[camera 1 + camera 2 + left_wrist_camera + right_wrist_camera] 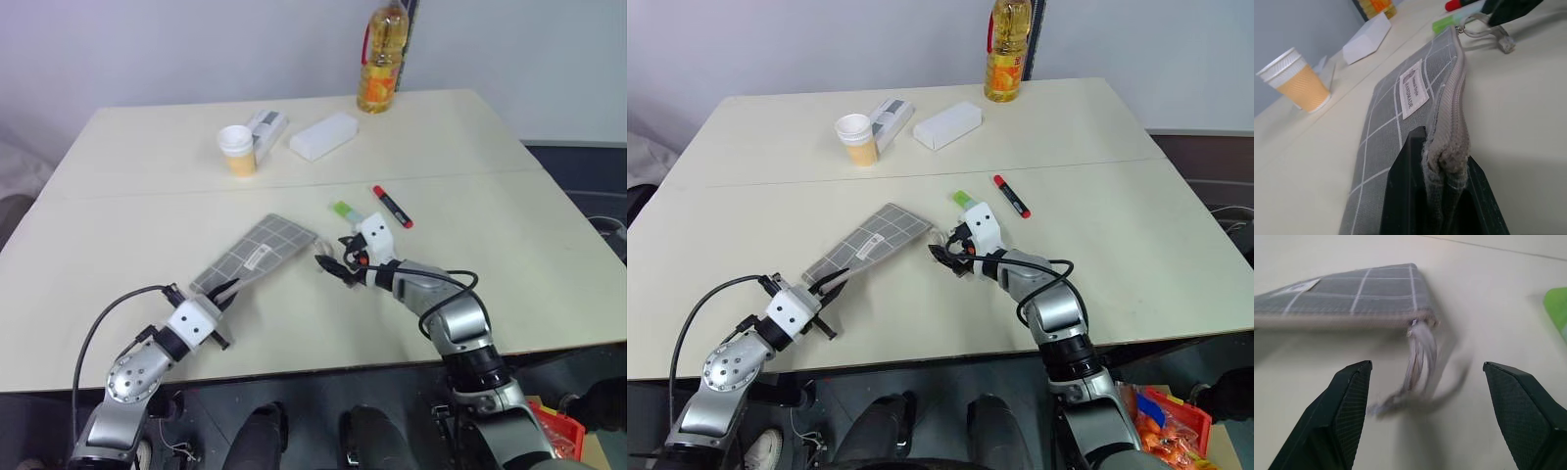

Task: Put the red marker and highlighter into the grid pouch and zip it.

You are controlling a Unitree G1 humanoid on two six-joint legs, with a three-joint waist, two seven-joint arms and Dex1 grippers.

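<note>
Left eye view: left tool low, pinching grid pouch corner; right tool spread, beside zipper pull.

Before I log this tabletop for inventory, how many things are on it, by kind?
Pens: 2, red marker and highlighter
Pouches: 1, grid pouch
Cups: 1, paper cup
Boxes: 2, white box, small packet
Bottles: 1, oil bottle
Total: 7

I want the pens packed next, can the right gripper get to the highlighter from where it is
Probably yes. The right gripper is open and holds nothing, and the highlighter lies close beyond it on bare table, with the marker apart to its side.
</note>
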